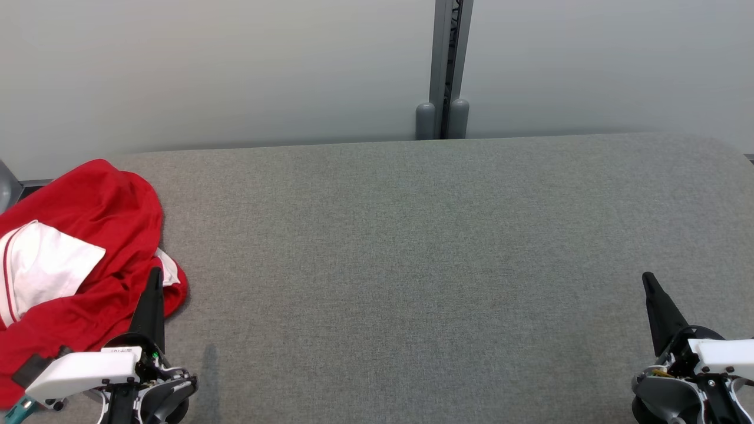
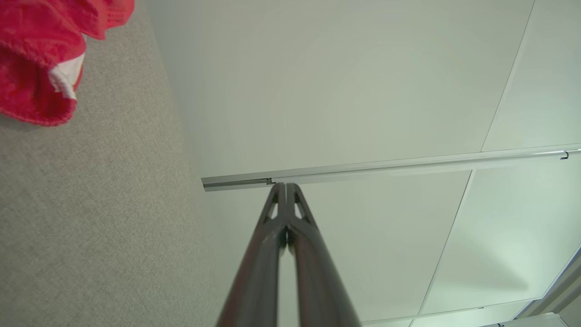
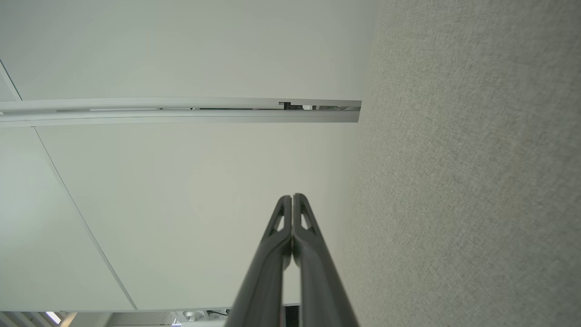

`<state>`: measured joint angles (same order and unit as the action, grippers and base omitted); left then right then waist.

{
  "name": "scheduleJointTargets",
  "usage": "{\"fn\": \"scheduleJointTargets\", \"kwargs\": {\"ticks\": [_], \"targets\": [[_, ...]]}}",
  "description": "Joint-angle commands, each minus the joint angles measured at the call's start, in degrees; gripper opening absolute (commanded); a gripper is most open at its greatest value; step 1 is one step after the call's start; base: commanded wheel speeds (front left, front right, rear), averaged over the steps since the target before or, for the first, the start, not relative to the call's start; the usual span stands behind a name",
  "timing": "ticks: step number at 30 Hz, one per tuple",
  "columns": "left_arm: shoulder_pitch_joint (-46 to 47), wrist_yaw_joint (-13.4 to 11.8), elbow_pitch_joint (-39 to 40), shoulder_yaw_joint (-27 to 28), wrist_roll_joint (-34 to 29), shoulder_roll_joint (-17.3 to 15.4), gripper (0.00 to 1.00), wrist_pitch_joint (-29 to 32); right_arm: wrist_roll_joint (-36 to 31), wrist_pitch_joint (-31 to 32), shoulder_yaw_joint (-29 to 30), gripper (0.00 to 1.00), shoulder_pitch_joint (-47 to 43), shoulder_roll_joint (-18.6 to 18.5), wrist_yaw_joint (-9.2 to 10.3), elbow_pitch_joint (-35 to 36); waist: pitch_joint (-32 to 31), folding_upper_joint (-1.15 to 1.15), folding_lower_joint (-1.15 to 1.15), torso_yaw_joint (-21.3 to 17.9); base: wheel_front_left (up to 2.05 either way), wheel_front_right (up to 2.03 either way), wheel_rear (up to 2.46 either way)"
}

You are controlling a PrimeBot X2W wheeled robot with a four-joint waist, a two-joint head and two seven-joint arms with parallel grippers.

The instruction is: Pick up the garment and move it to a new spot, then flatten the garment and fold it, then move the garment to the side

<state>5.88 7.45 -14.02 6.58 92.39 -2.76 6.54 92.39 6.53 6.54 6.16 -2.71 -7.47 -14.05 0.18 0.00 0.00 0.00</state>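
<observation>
A crumpled red garment (image 1: 88,235) with white patches lies at the left edge of the grey felt table (image 1: 412,265); part of it hangs past the table's left side. Its red hem (image 2: 41,59) fills the upper left corner of the left wrist view. My left gripper (image 1: 156,274) stands at the lower left, shut with nothing in it, its tip over the garment's right edge. The fingertips (image 2: 279,193) press together in the left wrist view. My right gripper (image 1: 648,278) rests at the lower right, far from the garment, shut and empty, fingertips (image 3: 299,204) closed.
A pale partition wall (image 1: 235,70) runs behind the table, with a grey metal post (image 1: 443,70) at its middle. The felt surface stretches bare between the two grippers, its back corners rounded.
</observation>
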Motion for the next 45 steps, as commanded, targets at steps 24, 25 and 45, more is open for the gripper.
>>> {"fn": "scheduleJointTargets", "kwargs": {"ticks": [24, 25, 45], "targets": [[0.8, 0.2, 0.0, 0.1, 0.0, -0.2, 0.00, 0.1, 0.0, 0.0, 0.0, 0.00, 0.2, -0.3, -0.05, -0.1, 0.0, 0.00, 0.00, 0.0, 0.00, 0.00, 0.00], [0.8, 0.2, 0.0, 0.1, 0.0, -0.2, 0.00, 0.1, 0.0, 0.0, 0.0, 0.00, 0.2, -0.3, -0.05, -0.1, 0.0, 0.00, 0.00, 0.0, 0.00, 0.00, 0.00], [0.8, 0.2, 0.0, 0.1, 0.0, -0.2, 0.00, 0.1, 0.0, 0.0, 0.0, 0.00, 0.2, -0.3, -0.05, -0.1, 0.0, 0.00, 0.00, 0.0, 0.00, 0.00, 0.00]]}}
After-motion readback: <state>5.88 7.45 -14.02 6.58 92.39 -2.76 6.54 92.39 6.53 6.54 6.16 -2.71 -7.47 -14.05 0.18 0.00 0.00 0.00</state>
